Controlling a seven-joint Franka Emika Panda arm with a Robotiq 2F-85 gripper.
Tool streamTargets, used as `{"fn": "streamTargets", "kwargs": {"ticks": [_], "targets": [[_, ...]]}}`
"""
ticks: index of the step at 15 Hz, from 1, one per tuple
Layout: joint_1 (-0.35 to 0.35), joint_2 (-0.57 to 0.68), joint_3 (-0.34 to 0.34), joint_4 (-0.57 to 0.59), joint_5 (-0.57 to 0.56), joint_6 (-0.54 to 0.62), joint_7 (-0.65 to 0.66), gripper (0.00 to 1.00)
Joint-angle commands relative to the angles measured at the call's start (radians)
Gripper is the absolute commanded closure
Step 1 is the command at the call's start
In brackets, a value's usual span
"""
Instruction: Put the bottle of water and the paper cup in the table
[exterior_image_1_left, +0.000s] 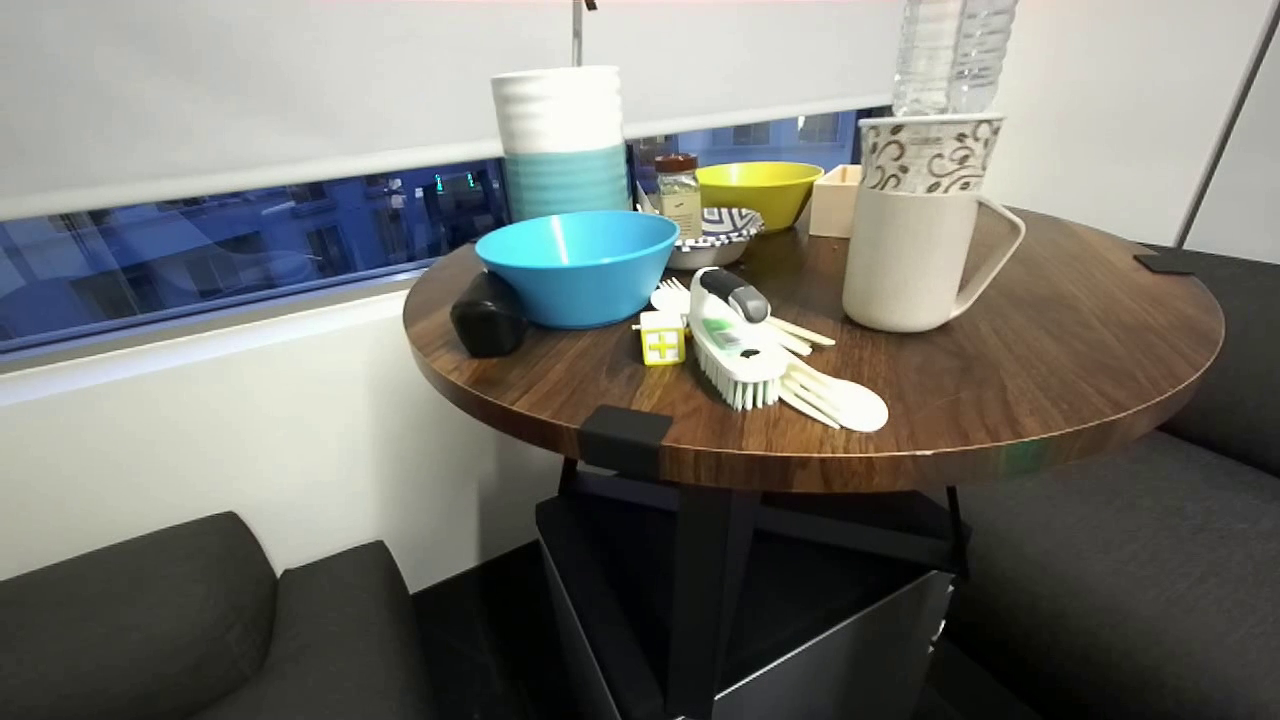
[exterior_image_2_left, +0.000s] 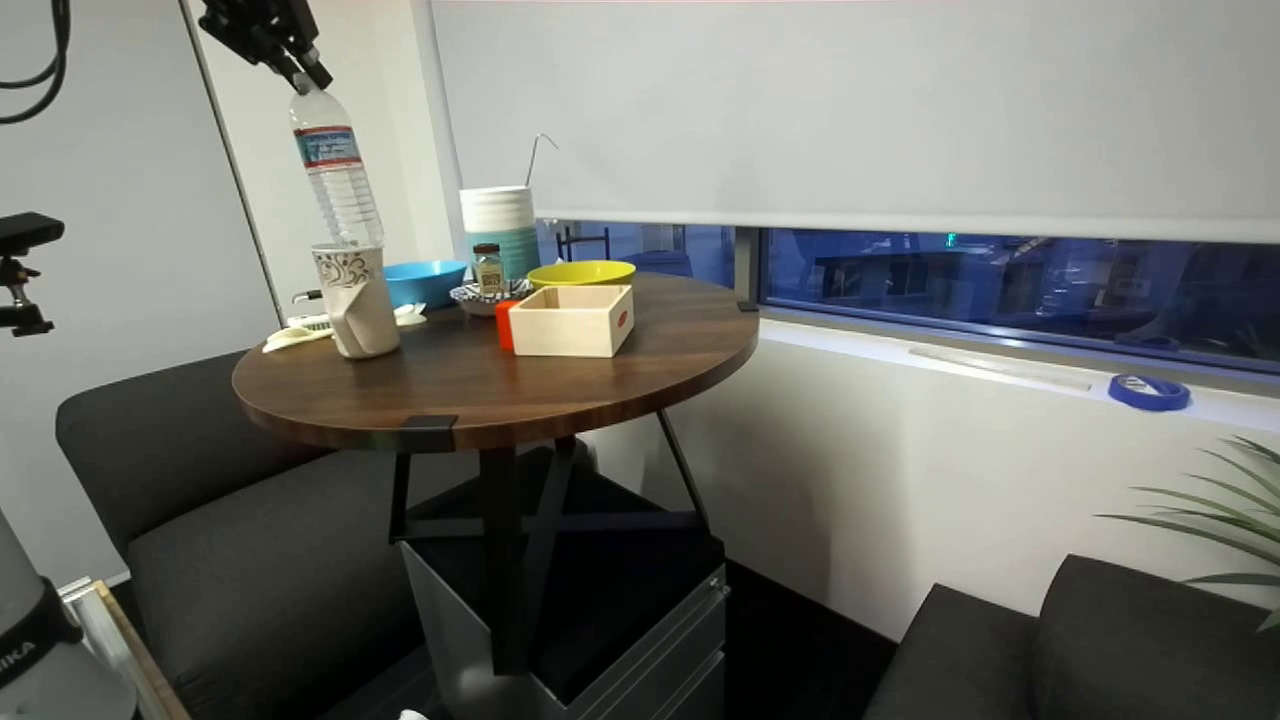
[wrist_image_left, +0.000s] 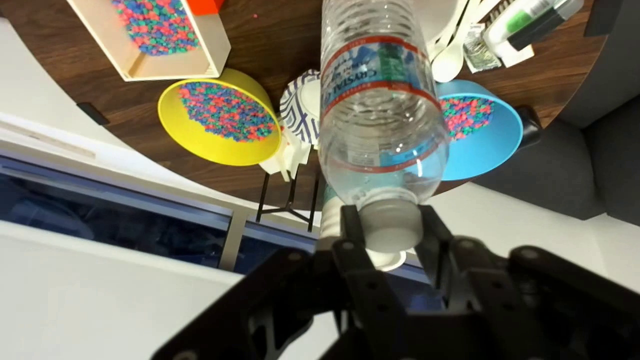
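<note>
The bottle of water (exterior_image_1_left: 955, 60) hangs tilted from my gripper (exterior_image_2_left: 309, 84), which is shut on its cap. The bottle also shows in an exterior view (exterior_image_2_left: 340, 185) and in the wrist view (wrist_image_left: 380, 70). The white patterned paper cup (exterior_image_1_left: 930, 155) sits in the cream jug (exterior_image_1_left: 905, 265), which stands on the round brown table (exterior_image_1_left: 1080, 330). The cup also shows in an exterior view (exterior_image_2_left: 348, 267). The bottle's base is at the cup's rim; I cannot tell if it is inside or just behind. In the wrist view the cup is hidden or out of view.
A blue bowl (exterior_image_1_left: 580, 270), a yellow bowl (exterior_image_2_left: 580, 273), a wooden box (exterior_image_2_left: 570, 325) and a patterned bowl (wrist_image_left: 305, 105) stand on the table. A brush (exterior_image_1_left: 735, 345) and pale cutlery (exterior_image_1_left: 850, 400) lie near the jug. A tall white-and-teal container (exterior_image_1_left: 562, 140) stands behind.
</note>
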Motion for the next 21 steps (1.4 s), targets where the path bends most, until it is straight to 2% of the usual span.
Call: {"fn": "streamTargets", "kwargs": {"ticks": [1, 5, 11, 14, 17, 21], "targets": [[-0.036, -0.034, 0.013, 0.038, -0.038, 0.004, 0.033, 0.92], [-0.077, -0.052, 0.013, 0.043, -0.063, 0.008, 0.054, 0.92], [-0.158, -0.082, -0.036, -0.062, -0.092, 0.029, 0.103, 0.92], [-0.131, -0.099, -0.087, -0.151, -0.061, 0.077, 0.057, 0.92], [-0.09, -0.134, -0.145, -0.258, -0.043, 0.192, -0.01, 0.92], [-0.077, -0.15, -0.191, -0.355, -0.04, 0.285, -0.048, 0.92]]}}
